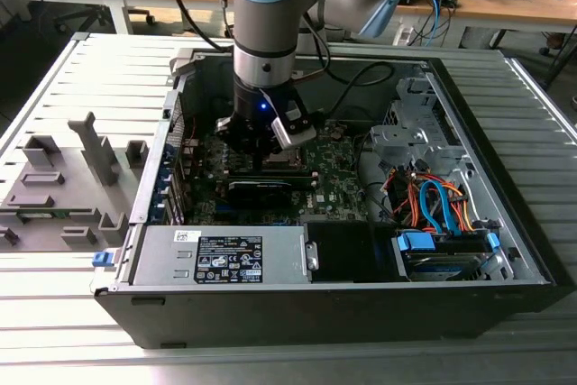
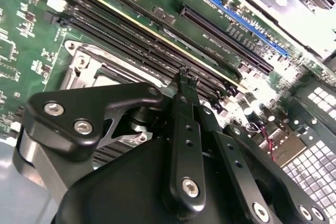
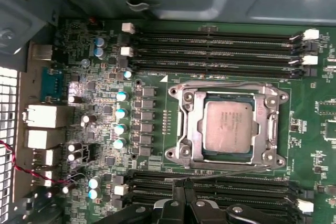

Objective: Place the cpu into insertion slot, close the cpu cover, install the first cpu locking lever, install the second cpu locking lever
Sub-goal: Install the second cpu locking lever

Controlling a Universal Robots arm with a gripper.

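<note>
In the first wrist view the silver-grey cpu (image 3: 228,125) lies flat in the insertion slot, whose dark edge (image 3: 201,129) shows beside the chip. The cpu cover (image 3: 190,124), a metal frame, lies down around it. One thin locking lever (image 3: 226,84) runs along the side toward the upper memory slots. The other lever (image 3: 236,170) lies slightly aslant along the opposite side. My gripper (image 3: 181,184) is shut, its tips close to that lever's end; contact cannot be told. In the second wrist view the gripper (image 2: 184,74) hangs over the black slots beside the cover (image 2: 84,72). The exterior view shows the gripper (image 1: 261,158) low inside the case.
The green motherboard (image 1: 334,178) sits in an open black computer case (image 1: 505,250). Long black memory slots (image 3: 210,43) flank the socket on two sides. A power supply box (image 1: 225,259) and a drive bay with coloured cables (image 1: 433,205) stand close. Grey fixtures (image 1: 63,187) rest on the table at the exterior view's left.
</note>
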